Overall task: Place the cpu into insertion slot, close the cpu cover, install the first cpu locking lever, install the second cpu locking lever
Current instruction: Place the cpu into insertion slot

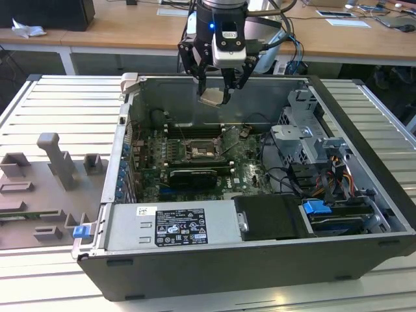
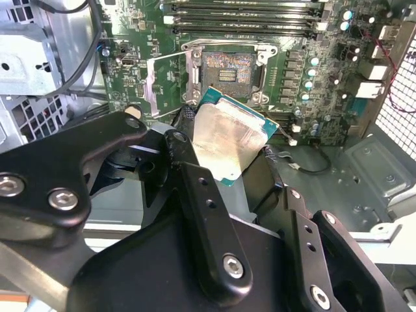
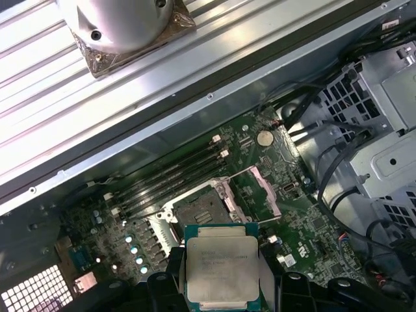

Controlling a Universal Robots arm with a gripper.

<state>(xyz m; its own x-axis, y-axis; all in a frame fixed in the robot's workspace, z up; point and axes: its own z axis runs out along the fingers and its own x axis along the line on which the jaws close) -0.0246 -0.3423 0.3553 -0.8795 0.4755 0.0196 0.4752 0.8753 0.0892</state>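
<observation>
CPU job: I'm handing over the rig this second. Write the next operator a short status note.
Gripper: shut on the cpu, holding it by its edges with the metal top showing in both wrist views.
The cpu hangs in the air above the open computer case, apart from the board.
Insertion slot: empty.
Cpu cover: flipped open beside the slot.
Done: cpu picked up.
Left: insert the cpu in the slot and close the cover.
</observation>
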